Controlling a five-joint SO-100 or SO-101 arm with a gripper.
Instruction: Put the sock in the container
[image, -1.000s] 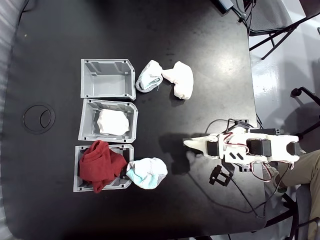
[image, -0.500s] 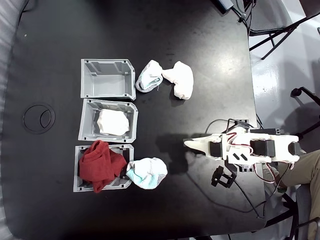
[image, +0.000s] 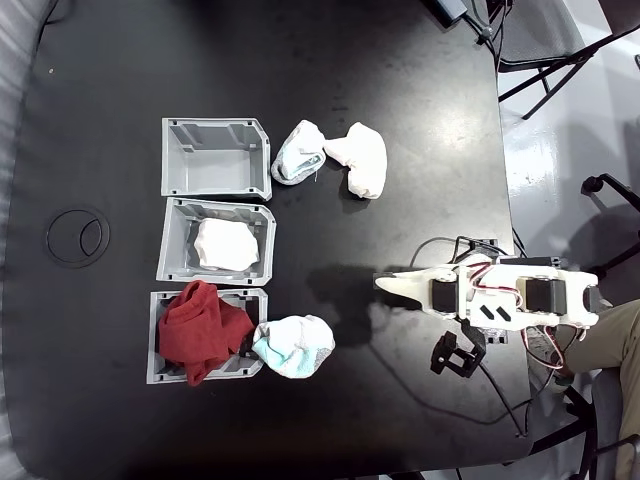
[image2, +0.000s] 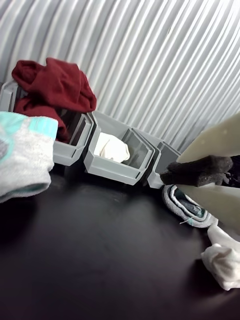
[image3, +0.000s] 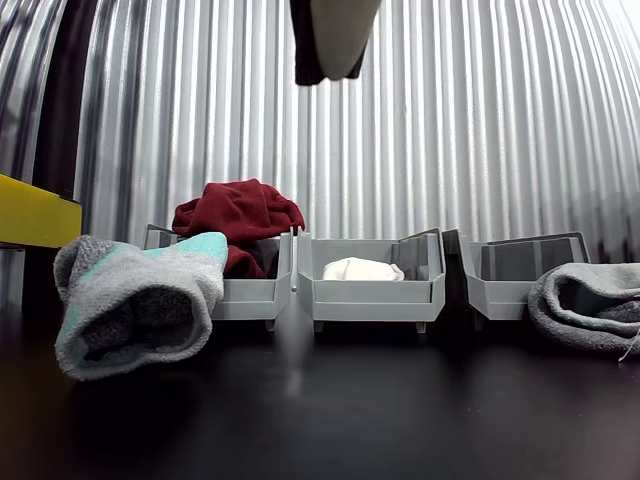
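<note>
Three grey ribbed plastic bins are lined up on the glossy black bench (image: 400, 100); the middle grey bin (image: 180, 243) partly hides the plain white bunched sock (image: 225, 245). The white claw (image: 383, 281) is held empty, fully shut, before a corrugated metal wall (image3: 480, 120).

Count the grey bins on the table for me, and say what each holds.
3, in a column in the fixed view: the top bin is empty, the middle bin holds a white sock, the bottom bin holds red cloth.
</note>
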